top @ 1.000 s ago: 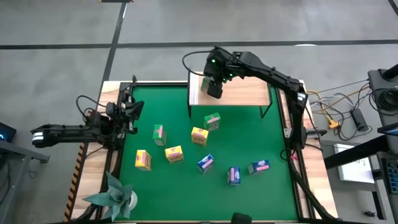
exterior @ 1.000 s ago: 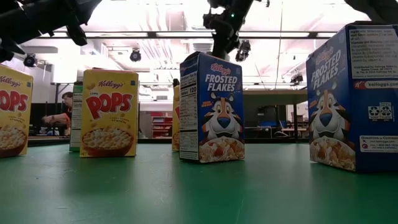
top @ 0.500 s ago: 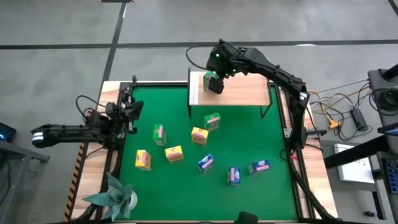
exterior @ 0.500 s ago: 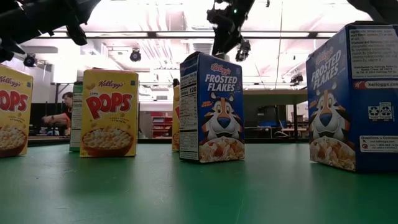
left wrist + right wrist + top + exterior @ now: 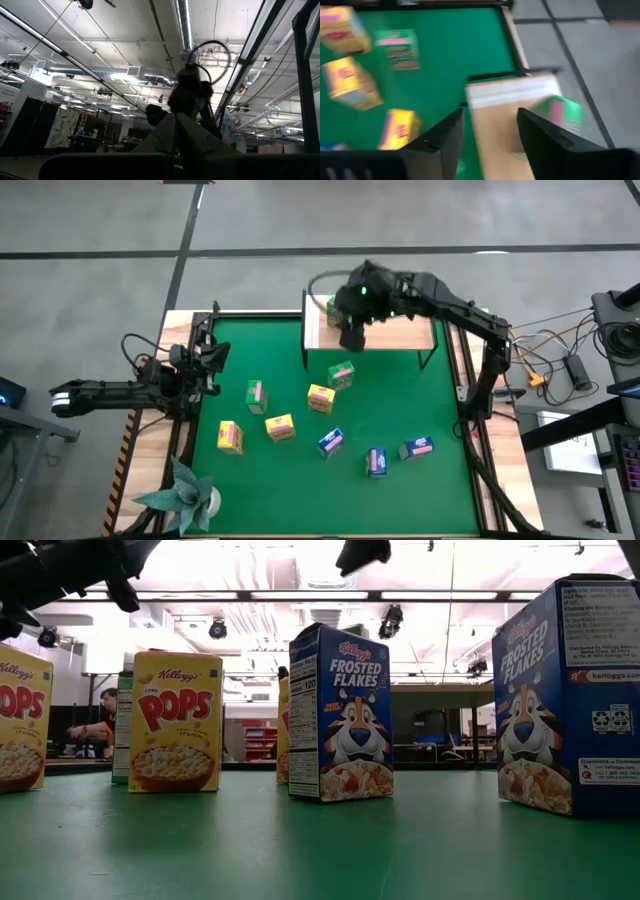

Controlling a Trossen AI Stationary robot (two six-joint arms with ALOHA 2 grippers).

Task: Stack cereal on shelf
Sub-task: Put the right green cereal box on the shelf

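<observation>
while the left tool (image 5: pixel 207 360) rests closed, the right tool (image 5: pixel 352 338) hangs open over the shelf (image 5: pixel 400 332).

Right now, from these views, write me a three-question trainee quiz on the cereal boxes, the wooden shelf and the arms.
1. True or false: the right gripper, above the light wooden shelf, is holding a cardboard cereal box.
2. How many small cereal boxes sit on the large green mat?
3. What colour is the one box on the shelf? A blue, B green, C yellow.
Key: 1 false, its fingers are apart and empty. 2 eight. 3 B, the green box.
</observation>
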